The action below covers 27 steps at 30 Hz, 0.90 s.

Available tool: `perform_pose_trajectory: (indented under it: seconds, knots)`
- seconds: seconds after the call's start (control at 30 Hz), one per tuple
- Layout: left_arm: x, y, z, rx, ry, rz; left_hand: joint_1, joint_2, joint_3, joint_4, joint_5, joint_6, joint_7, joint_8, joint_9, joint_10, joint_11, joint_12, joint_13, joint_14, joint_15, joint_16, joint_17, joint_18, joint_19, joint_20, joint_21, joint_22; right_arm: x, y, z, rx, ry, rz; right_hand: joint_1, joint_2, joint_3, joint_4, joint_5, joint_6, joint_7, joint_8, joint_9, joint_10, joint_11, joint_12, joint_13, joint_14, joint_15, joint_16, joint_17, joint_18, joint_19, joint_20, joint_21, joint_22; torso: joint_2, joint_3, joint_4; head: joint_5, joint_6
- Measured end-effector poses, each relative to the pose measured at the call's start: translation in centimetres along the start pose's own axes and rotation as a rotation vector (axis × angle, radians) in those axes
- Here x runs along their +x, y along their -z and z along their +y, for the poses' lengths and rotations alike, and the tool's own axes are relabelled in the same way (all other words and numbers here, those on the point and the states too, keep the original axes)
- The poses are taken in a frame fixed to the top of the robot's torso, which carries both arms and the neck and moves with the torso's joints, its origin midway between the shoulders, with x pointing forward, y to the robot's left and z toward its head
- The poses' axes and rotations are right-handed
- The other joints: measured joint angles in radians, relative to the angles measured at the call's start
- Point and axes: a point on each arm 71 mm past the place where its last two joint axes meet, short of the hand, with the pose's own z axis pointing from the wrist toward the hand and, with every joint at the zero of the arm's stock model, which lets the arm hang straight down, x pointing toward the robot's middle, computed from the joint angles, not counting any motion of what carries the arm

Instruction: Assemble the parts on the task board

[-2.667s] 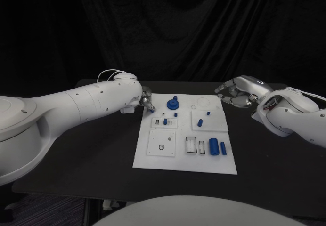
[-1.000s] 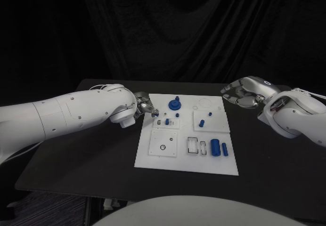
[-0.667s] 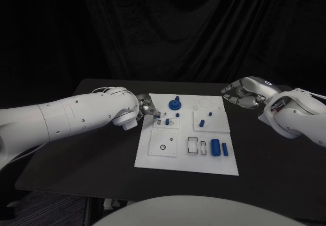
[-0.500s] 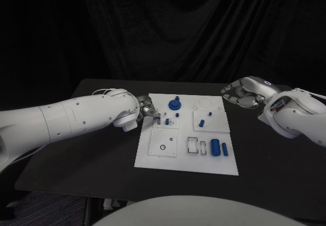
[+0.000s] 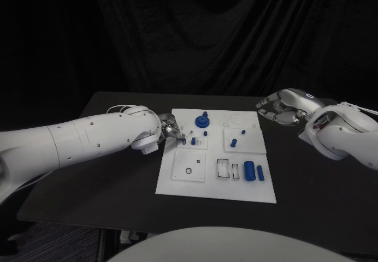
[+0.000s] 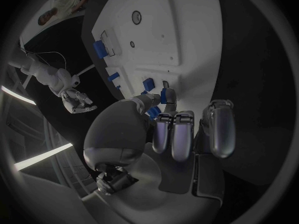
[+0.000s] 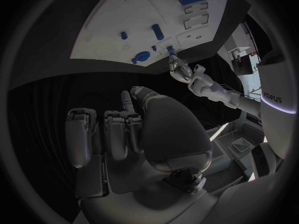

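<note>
At the left edge of the white rectangular task board [image 5: 214, 185], the left robot hand [image 5: 170, 129] pinched a small blue peg [image 6: 164, 95] between its fingertips, the peg held over the small raised white block [image 5: 192, 143] on the board's left side; the other fingers lay curled in side by side. Right robot hand [image 5: 277, 111] hovered beyond the board's far right corner, above the black worktop [image 5: 118, 185], fingers curled inward, holding nothing and touching nothing.

Count on the board, head view: one blue round knobbed part [image 5: 202, 119] at the far end; one large blue cylinder [image 5: 248, 170] and one slimmer blue bar [image 5: 259, 173] beside it at the near right; two blue pins, one taller than the other, on the right-hand white block; further small blue pegs near the middle, too small to count with certainty.

Board lay flat mid-worktop. Black curtain [image 5: 205, 49] hung behind the worktop.
</note>
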Motion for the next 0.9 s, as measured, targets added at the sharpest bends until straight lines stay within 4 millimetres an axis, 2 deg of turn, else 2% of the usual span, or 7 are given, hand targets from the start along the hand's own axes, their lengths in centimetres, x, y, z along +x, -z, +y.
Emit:
perform_pose_trajectory:
  seconds: [0.9]
  knots:
    - [0.28,-0.29,0.23,0.000,-0.012,0.019,-0.004,0.004,0.001,-0.001,-0.001,0.005,0.002,0.000,0.000,0.000,0.000,0.000,0.000,0.000,0.000,0.000,0.000,0.000,-0.004,-0.004,-0.010,0.000,0.02,-0.01,-0.06,0.001,0.000,0.004,-0.004,0.004,0.003,-0.003,0.000,0.004,0.004,0.000,0.000,0.000,0.000,0.000,0.000,0.000,0.000,0.000,0.000,0.000,0.000,0.000,-0.004,0.000,0.001,-0.0005,0.0006,0.000,0.000]
